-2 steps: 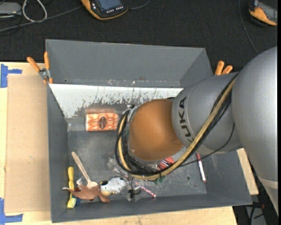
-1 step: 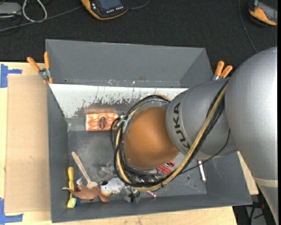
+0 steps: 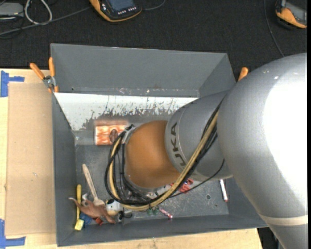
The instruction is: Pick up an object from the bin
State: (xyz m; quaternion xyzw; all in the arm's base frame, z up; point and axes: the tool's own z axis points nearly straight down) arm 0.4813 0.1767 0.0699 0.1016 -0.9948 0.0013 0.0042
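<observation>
Robotics lab, test station. One large grey robot arm [image 3: 269, 139], cables [image 3: 116, 165] strapped along its wrist, reaching into a grey metal bin [image 3: 140, 69]. Two orange-edged handheld control units [image 3: 114, 3] with screens, and loose leads [image 3: 36, 7], lying on black matting [image 3: 197, 25] behind.

We read only the black lettering "KUKA" [image 3: 174, 147] running down the grey arm [image 3: 202, 131], beside its orange cover [image 3: 145, 157].
</observation>
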